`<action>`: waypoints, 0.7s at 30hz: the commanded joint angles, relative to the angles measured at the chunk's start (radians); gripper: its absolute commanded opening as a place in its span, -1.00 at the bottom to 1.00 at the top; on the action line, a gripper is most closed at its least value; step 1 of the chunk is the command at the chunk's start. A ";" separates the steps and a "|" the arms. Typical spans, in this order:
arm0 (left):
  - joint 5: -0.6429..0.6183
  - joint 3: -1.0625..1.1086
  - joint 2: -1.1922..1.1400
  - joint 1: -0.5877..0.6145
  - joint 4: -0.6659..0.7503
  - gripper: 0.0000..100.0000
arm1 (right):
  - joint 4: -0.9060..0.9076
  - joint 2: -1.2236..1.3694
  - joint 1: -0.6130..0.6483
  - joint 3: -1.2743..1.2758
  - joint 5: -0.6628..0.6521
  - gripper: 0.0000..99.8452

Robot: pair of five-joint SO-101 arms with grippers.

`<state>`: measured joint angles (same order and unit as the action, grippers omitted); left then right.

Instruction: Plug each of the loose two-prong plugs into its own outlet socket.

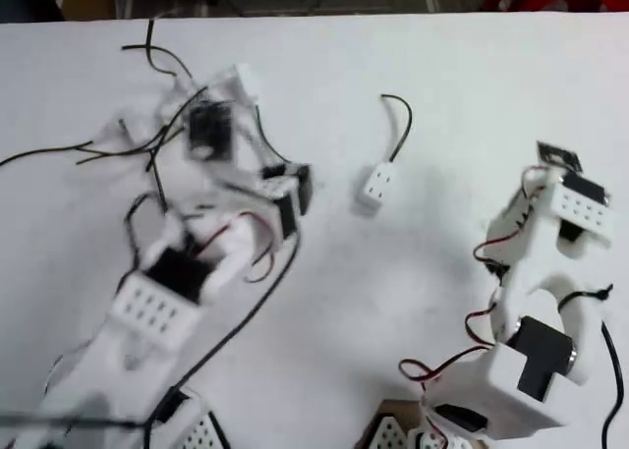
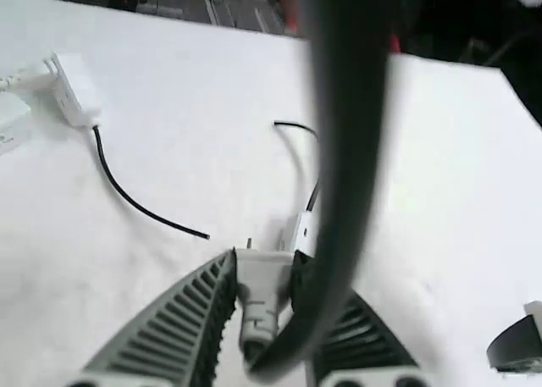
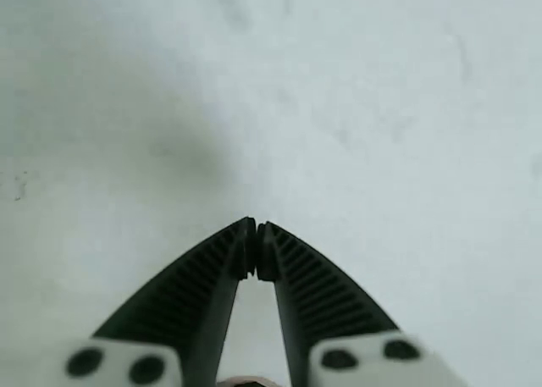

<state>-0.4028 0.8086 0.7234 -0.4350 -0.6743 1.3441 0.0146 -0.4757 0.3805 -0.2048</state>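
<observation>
While the left pincer clamps the plug, its cord could skew it off the outlet socket; right pincer sits together, empty.

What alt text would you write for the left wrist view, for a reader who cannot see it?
The left gripper holds a white two-prong plug, prongs pointing toward a white socket just beyond on the table. A black cord loops up close to the camera; another white block with a short black lead lies farther off.
</observation>
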 commanded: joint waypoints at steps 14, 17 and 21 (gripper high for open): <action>0.066 -1.007 -0.920 -0.189 -0.612 -0.95 | -0.228 -0.021 -0.196 0.316 -0.002 -0.96; 0.183 -1.166 -1.052 -0.219 -0.661 -0.95 | -0.231 -0.021 -0.214 0.316 -0.002 -0.96; 0.402 -1.373 -1.213 -0.213 -0.736 -0.95 | -0.231 -0.019 -0.214 0.316 -0.002 -0.96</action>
<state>-0.1557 -0.3790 -0.4135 -0.6421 -1.3633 1.1216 0.0069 -0.6720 0.6920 -0.2048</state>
